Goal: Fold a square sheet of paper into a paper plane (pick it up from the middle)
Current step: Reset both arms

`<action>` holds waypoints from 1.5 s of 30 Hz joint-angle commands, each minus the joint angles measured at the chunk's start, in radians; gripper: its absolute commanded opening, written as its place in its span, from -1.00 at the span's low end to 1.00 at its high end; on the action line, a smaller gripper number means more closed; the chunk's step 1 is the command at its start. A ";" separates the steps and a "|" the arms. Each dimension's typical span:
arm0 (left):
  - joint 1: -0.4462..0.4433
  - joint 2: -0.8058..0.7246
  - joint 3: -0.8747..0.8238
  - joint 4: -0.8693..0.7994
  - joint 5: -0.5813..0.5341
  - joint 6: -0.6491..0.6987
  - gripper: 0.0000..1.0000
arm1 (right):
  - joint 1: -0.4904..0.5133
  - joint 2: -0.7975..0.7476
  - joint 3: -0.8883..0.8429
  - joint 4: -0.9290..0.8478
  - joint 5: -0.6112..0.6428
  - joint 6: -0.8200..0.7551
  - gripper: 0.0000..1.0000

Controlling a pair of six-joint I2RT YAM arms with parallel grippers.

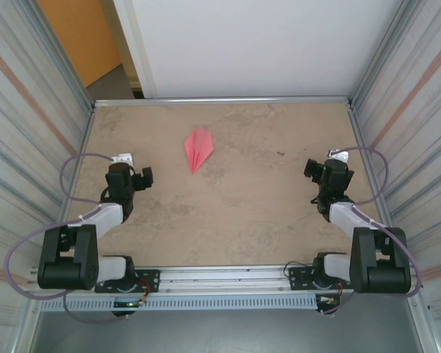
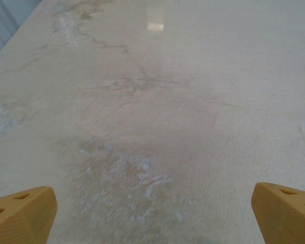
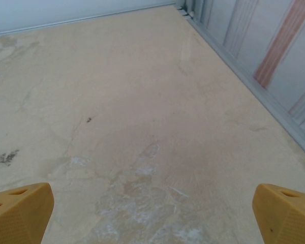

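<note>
The paper plane [image 1: 198,149] lay flat on the worktop [image 1: 242,220], left of centre & toward the far wall. It was a narrow pink-red dart w/ a centre crease. Its long axis ran approx far-to-near w/ a slight lean: wide tail at the far end, sharp nose at the near end, pointing back toward the arms.

The left end effector [image 1: 145,176] sat near the plane's nose, off to its left & a bit nearer the bases. So the plane lay ahead & to the right of it. The right end effector [image 1: 312,169] was well apart from the plane, across the worktop on the other side. Left arm was clearly the nearer of the 2.

Both were released & grasping nothing. In the wrist views the left end effector [image 2: 152,216] & right end effector [image 3: 152,213] had yellow tips spread wide, w/ bare worktop between them.

Judgement: fold looked finished, arms pulled back. Any further pick at the plane's middle would suit the left arm, reaching forward-right & closing across the crease, not along it.
</note>
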 commanded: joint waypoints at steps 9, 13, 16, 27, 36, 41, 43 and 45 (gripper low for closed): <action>0.022 0.130 -0.061 0.388 0.202 0.126 0.97 | -0.033 0.164 -0.026 0.261 -0.270 -0.054 0.98; 0.022 0.191 -0.041 0.402 0.211 0.129 0.97 | 0.008 0.258 -0.029 0.352 -0.247 -0.092 0.98; 0.026 0.200 -0.026 0.383 0.198 0.122 0.97 | 0.024 0.296 -0.035 0.394 -0.206 -0.098 0.98; 0.012 0.208 -0.008 0.357 0.180 0.136 0.97 | -0.012 0.301 -0.004 0.336 -0.253 -0.070 0.98; 0.011 0.210 -0.003 0.349 0.181 0.137 0.97 | -0.012 0.302 0.000 0.334 -0.253 -0.070 0.98; 0.011 0.216 0.009 0.336 0.181 0.139 0.97 | -0.012 0.303 0.001 0.332 -0.252 -0.070 0.98; 0.011 0.217 0.010 0.332 0.181 0.137 0.97 | -0.013 0.303 0.001 0.332 -0.252 -0.070 0.98; 0.010 0.216 0.007 0.335 0.180 0.138 0.97 | -0.012 0.302 -0.001 0.332 -0.251 -0.070 0.98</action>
